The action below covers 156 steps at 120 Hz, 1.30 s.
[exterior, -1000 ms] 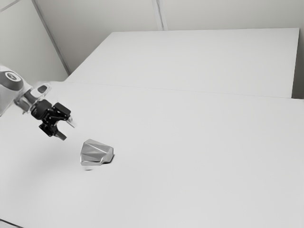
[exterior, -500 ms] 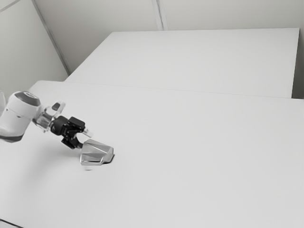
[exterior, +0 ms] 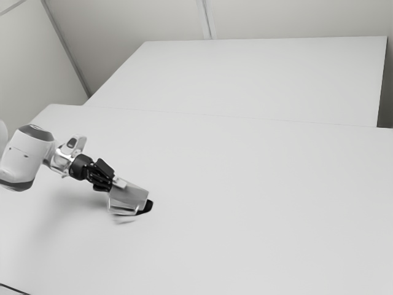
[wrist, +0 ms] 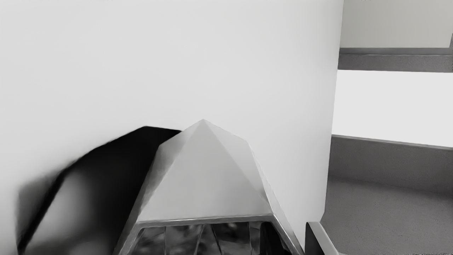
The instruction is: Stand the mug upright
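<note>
And here's the faceted metal mug [exterior: 129, 198], over on its side at the near end of the arm's reach, mouth toward the gripper [exterior: 115, 183], base pointing away toward the exterior view's right. It is not upright. A dark shadow [exterior: 147, 207] sits under the base end, so the mug may be partly off the surface [exterior: 245, 184]; I can't settle how much of it touches.

Now the grip: the gripper is clamped on the mug's wall at the open end. In the wrist view one finger [wrist: 320, 239] runs along the outside, just by the rim [wrist: 207, 220], and a dark shape [wrist: 271, 241] inside the mouth is probably its partner, though among those reflections I wouldn't swear to it.

So the job in hand looks like turning it up, and the rim grip suits that: raise the mouth end, let the base swing down beneath it. Give it enough height that the base edge doesn't scrape or catch, and roll the wrist smoothly, because a hold on one thin, slanting wall could let the body pivot or slip. Once the mouth faces up, ease down until the base sits flat all round, then part the fingers gently, drawing straight up so the inner one doesn't hook the wall and tip it over again.
</note>
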Tool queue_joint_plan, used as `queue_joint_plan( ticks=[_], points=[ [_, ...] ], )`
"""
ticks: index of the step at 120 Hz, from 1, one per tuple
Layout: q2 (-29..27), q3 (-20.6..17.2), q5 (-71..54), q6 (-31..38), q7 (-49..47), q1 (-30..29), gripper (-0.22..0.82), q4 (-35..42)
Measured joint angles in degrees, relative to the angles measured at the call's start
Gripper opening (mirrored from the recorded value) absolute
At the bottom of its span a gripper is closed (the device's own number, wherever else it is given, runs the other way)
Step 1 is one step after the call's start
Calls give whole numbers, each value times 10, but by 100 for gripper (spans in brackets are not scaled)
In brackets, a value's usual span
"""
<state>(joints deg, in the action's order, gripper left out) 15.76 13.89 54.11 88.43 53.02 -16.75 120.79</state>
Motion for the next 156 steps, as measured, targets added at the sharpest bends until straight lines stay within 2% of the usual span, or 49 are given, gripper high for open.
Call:
queue_joint_plan(
  ticks=[16,33,50,78,90,118,141,156],
  points=[
    [-10,0,1,-2,11,0,-14,0],
    [-57,-12,-9,2,11,-1,-16,-6],
    [-103,-80,-99,45,-17,-1,-17,-34],
    [-129,-188,-327,151,-108,2,-18,-57],
    [-132,-216,-414,197,-157,9,-18,-57],
    [-126,-245,-545,295,-262,11,-18,-29],
    [-116,-255,-586,347,-331,7,-18,12],
    [-108,-256,-591,376,-364,9,-10,26]
  ],
)
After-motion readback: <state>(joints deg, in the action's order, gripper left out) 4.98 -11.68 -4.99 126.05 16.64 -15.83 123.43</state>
